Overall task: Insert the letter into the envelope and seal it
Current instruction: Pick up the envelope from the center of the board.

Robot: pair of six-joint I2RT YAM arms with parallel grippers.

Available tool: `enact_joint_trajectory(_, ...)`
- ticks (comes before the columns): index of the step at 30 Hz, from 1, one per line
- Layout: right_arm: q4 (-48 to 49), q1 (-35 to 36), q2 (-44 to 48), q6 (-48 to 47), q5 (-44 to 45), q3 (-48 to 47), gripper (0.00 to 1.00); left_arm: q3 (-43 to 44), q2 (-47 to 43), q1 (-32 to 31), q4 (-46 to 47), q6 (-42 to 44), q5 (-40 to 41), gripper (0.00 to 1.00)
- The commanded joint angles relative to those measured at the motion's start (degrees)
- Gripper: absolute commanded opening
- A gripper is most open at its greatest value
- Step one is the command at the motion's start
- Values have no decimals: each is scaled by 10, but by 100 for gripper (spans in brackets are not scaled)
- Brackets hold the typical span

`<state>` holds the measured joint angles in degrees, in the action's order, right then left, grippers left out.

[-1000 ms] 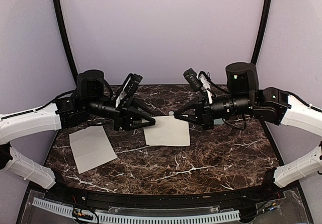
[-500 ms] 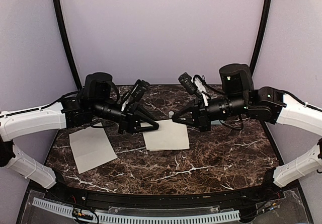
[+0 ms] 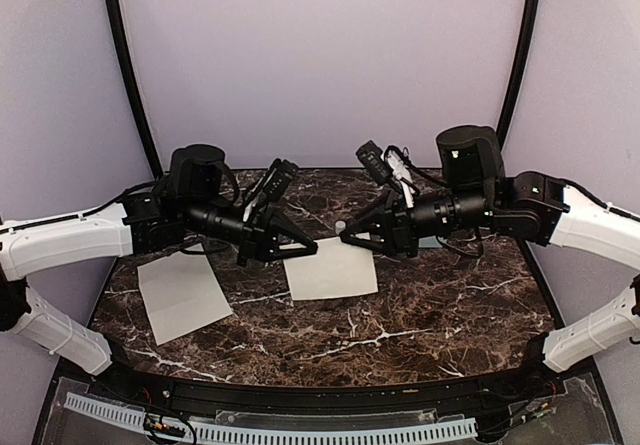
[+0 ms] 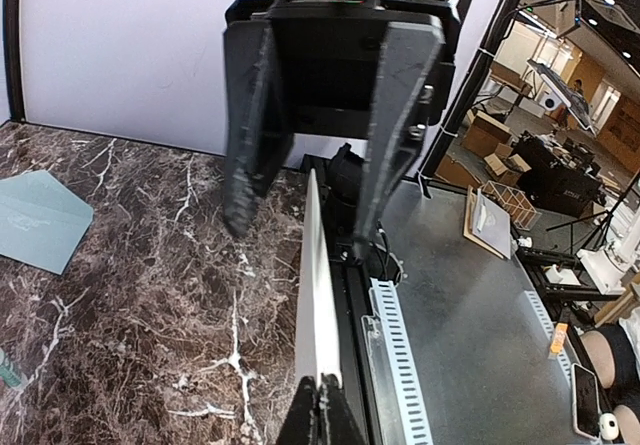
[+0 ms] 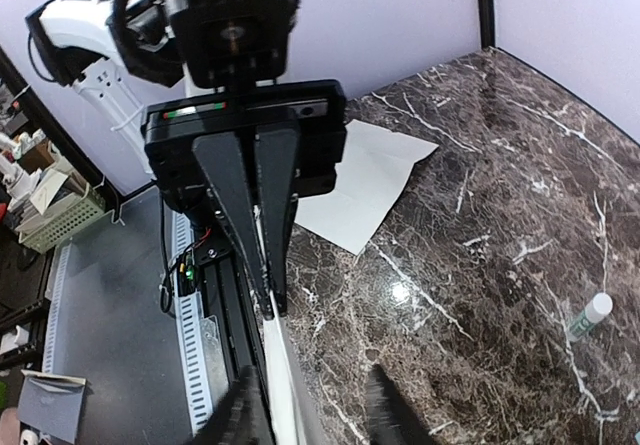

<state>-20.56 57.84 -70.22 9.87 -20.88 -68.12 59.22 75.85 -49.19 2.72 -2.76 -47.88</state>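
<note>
A pale sheet, which I take for the letter [image 3: 331, 271], spans the gap between the two grippers. It shows only edge-on in the wrist views, so no border is visible. My left gripper [image 3: 305, 250] is shut on its left edge [image 4: 320, 305]. My right gripper [image 3: 350, 241] is at the opposite edge with jaws apart [image 5: 315, 410]. The sheet's edge [image 5: 282, 385] runs just inside its left finger. The grey-teal envelope [image 4: 40, 220] lies flat on the far side of the table. In the top view the right arm covers most of it.
A second pale sheet [image 3: 183, 295] lies flat at the left front, also seen past the left gripper [image 5: 365, 180]. A small white glue stick [image 5: 590, 315] stands on the dark marble [image 3: 420, 315] behind the grippers. A slotted rail [image 3: 270, 430] runs along the near edge.
The left gripper moved in to the right and closed on the sheet's left edge. The right gripper, shut on the sheet before, has opened its jaws.
</note>
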Motion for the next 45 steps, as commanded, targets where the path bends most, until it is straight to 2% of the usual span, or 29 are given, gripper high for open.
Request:
enact_joint_trajectory(1,18,-19,3,35,69,-25,61,-11,-25,-3,40,-25,51,0)
enact_joint_trajectory(3,17,-35,5,58,89,-32,75,-28,-37,7,77,-49,85,0)
enact_joint_trajectory(5,5,-50,8,78,123,-44,83,-53,-48,20,122,-98,114,0)
enact_joint_trajectory(7,-17,-72,9,94,163,-62,87,-85,-61,30,160,-173,151,0)
enact_joint_trajectory(10,-54,-121,6,121,207,-81,91,-122,-80,47,165,-223,221,0)
enact_joint_trajectory(14,-82,-217,-12,143,220,-77,92,-154,-100,99,152,-274,220,0)
enact_joint_trajectory(16,-88,-277,-30,146,196,-65,90,-155,-103,137,135,-285,199,0)
enact_joint_trajectory(20,-68,-370,-74,139,131,-27,86,-133,-106,172,96,-288,181,0)
enact_joint_trajectory(27,-18,-477,-172,114,109,27,81,-120,-104,198,108,-314,187,0)
enact_joint_trajectory(32,19,-506,-242,100,114,28,76,-100,-87,202,112,-321,189,0)
enact_joint_trajectory(39,26,-518,-348,81,102,-23,57,-75,-60,216,114,-320,171,0)
enact_joint_trajectory(45,38,-518,-393,85,87,-35,48,-59,-35,226,118,-322,159,0)
